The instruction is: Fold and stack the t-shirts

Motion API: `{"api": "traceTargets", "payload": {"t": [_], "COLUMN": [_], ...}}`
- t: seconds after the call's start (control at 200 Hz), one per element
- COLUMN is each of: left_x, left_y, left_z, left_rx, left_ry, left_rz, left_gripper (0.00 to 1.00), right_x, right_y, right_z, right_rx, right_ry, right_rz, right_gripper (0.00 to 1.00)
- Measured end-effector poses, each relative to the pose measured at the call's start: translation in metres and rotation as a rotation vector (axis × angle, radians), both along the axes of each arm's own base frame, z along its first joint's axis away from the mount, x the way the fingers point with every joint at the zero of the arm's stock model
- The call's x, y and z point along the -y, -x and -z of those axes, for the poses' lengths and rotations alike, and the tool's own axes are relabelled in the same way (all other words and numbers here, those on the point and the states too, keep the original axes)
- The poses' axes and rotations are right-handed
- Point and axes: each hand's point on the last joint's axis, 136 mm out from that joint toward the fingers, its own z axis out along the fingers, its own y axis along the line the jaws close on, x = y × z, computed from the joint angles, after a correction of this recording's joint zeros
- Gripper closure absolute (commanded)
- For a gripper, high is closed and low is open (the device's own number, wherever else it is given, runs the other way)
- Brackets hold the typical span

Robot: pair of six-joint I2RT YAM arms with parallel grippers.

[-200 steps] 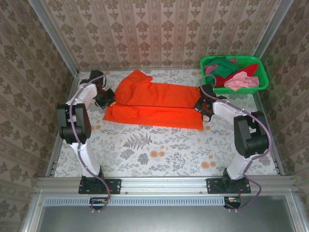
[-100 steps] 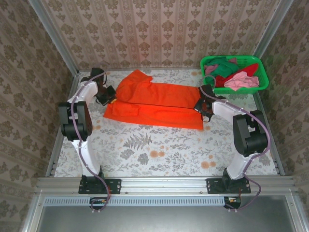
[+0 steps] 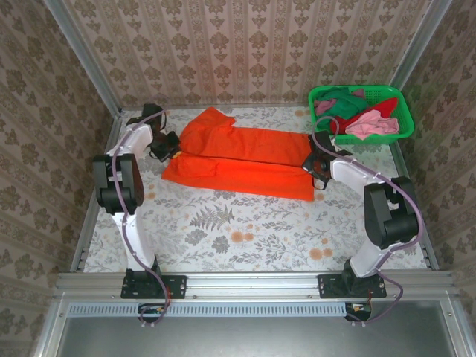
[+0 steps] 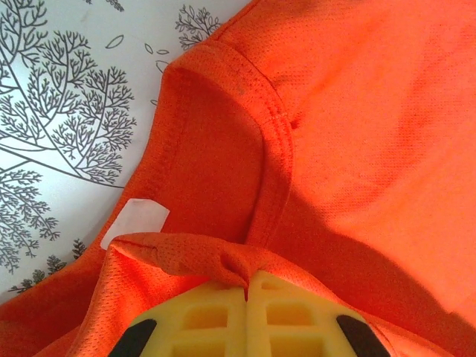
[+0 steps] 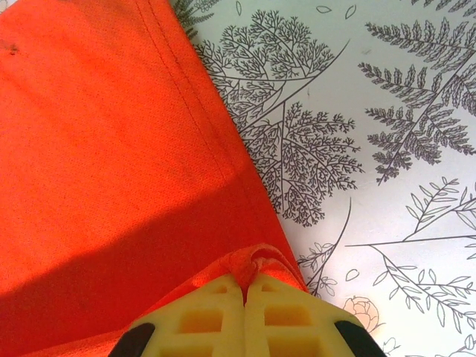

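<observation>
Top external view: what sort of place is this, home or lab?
Probably a lab data-collection cell, not a home: aluminium frame around the table, wallpaper panels as walls, left arm and right arm bolted to its near side.

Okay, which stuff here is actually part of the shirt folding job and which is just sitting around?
Part of the job: orange shirt, pinched at its ends by the left gripper and right gripper; pink shirt, red shirt and green shirt, heaped in the basket.
Just sitting around: basket; tablecloth.
</observation>
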Motion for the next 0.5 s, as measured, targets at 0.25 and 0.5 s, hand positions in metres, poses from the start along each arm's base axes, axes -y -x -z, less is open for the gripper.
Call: {"api": "traceTargets", "payload": {"t": [0.25,0.5], "left_x": [-0.003,-0.005], "left_y": [0.000,0.001], "left_z": [0.001,0.002], "left_rx": [-0.001,-0.008], "left_ry": [-0.015,-0.026], "left_rz": [-0.005,-0.010], "left_gripper": [1.00,1.00], "right_x": [-0.002,-0.003], "right_y": [-0.010,-0.019], "right_z": [0.007,0.014], "right_rx": [-0.014,-0.023], "right_ry": [0.001,-0.004], "right_rz": [0.001,0.002], "right_gripper": [1.00,1.00]}}
